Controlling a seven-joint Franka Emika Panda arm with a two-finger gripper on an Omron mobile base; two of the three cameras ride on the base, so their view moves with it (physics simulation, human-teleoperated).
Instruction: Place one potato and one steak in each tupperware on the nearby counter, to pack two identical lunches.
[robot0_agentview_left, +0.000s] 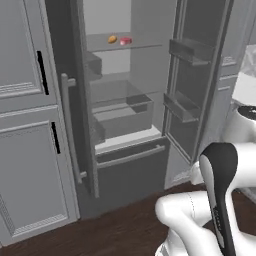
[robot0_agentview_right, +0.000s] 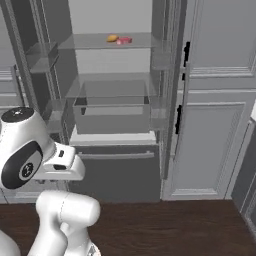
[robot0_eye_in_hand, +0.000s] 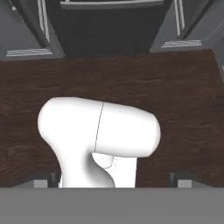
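Jaws (robot0_eye_in_hand: 112, 180) spread above wood floor (robot0_eye_in_hand: 183, 109); potato (robot0_agentview_left: 112, 39), steak (robot0_agentview_left: 125, 41) on fridge shelf (robot0_agentview_left: 145, 46)

We see the fridge (robot0_agentview_left: 125, 100) standing open, its doors (robot0_agentview_left: 192, 80) swung wide with door bins (robot0_agentview_left: 190, 50) showing, a grey drawer (robot0_agentview_right: 112, 117) closed at the bottom, tall grey cabinets (robot0_agentview_right: 215, 100) with black handles (robot0_agentview_left: 42, 72) alongside, and dark wood floor (robot0_eye_in_hand: 131, 78) below
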